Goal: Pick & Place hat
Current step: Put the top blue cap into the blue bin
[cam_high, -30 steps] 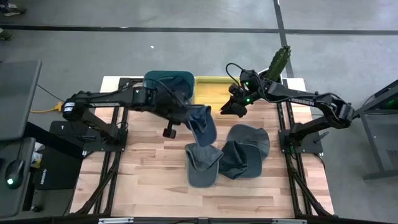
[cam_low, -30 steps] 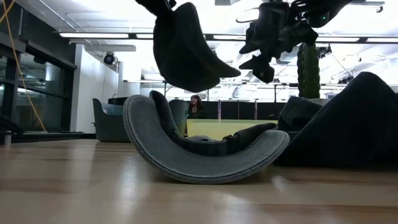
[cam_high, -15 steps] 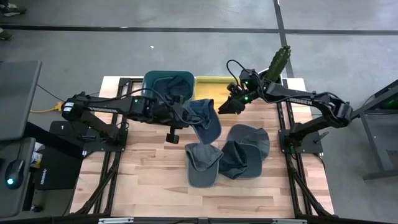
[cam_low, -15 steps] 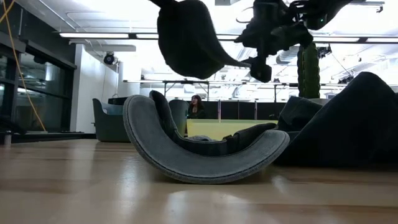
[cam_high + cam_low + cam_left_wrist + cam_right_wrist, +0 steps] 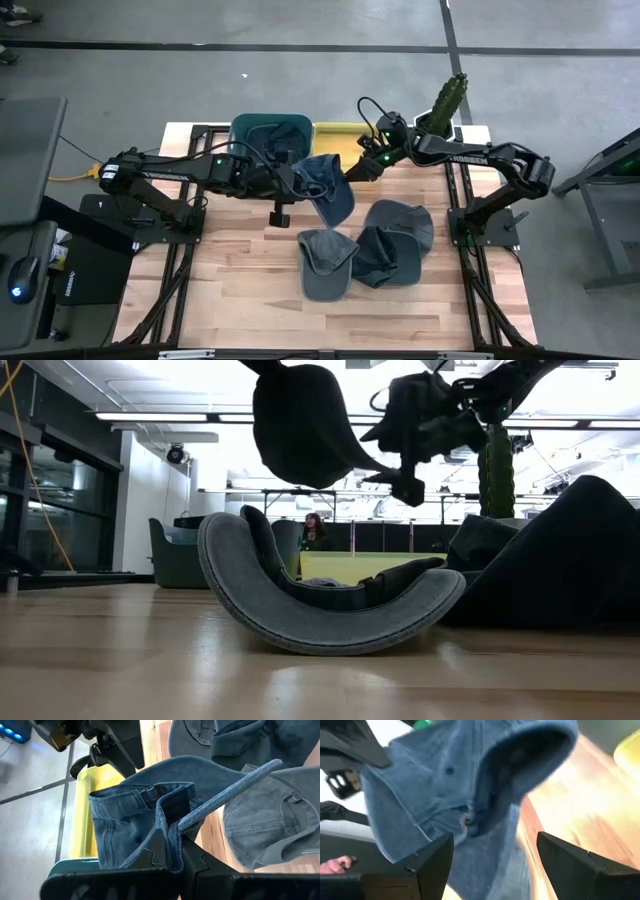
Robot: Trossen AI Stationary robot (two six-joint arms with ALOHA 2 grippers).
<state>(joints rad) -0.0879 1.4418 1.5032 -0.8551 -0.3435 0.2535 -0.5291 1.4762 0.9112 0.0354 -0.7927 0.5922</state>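
Two arms are now meeting over the back of the table (image 5: 240, 300): the left gripper (image 5: 169, 851) is clamping the blue hat (image 5: 328, 186) by its edge where the brim meets the crown and holding it in the air, just in front of the teal bin (image 5: 262, 131) and yellow bin (image 5: 338, 141). Over the last second the right gripper (image 5: 358, 170) has been closing in on the hat while spreading its fingers (image 5: 580, 865) wide, and the hat is now filling its wrist view. That is looking like a handover being prepared. Three more hats (image 5: 365, 250) are lying on the table.
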